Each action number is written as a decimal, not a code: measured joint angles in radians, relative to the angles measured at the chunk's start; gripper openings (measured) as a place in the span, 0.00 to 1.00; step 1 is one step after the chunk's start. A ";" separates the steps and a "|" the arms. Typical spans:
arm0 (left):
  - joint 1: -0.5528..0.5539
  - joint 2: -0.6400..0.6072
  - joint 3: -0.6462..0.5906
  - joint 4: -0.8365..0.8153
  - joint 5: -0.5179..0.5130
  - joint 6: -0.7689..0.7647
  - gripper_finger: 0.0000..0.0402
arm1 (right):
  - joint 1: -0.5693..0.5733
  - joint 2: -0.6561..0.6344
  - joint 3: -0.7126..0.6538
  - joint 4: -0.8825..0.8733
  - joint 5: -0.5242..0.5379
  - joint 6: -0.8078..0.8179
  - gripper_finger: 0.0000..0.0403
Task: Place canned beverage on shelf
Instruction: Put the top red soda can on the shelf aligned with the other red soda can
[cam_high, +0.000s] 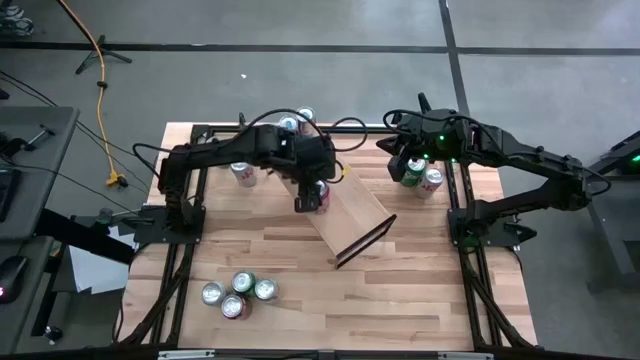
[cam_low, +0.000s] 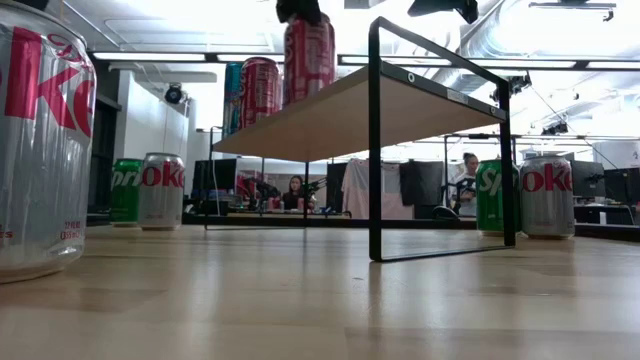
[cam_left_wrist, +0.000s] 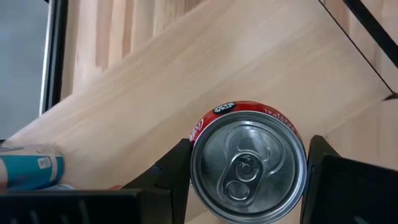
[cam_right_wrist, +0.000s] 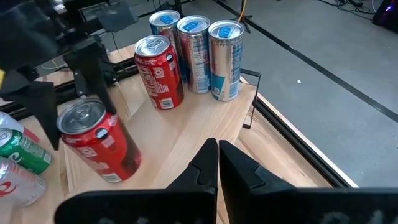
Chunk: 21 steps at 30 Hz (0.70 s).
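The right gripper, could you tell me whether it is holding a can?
No, the right gripper is shut on nothing, its fingers pressed together above the shelf.

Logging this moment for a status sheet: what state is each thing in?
Red can: upright on shelf, between left gripper's fingers.
Left gripper: clamped on red can.
Right gripper: shut, empty.
Shelf: standing, holds several upright cans.

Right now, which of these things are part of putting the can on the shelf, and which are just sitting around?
In the job:
- red can, held by the left gripper
- shelf
- four cans already on it

Lying about:
- four cans at the table's front
- two cans by the right gripper
- two cans by the left arm
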 joint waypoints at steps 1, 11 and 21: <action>0.004 0.000 0.000 0.004 -0.001 0.002 0.30 | 0.000 0.000 0.000 0.000 0.000 0.000 0.00; 0.015 0.005 0.000 0.023 -0.028 0.046 0.42 | 0.000 0.000 0.000 0.000 0.000 0.000 0.00; 0.015 -0.009 0.000 0.074 -0.018 0.038 0.51 | 0.000 0.000 0.000 0.000 0.000 0.000 0.00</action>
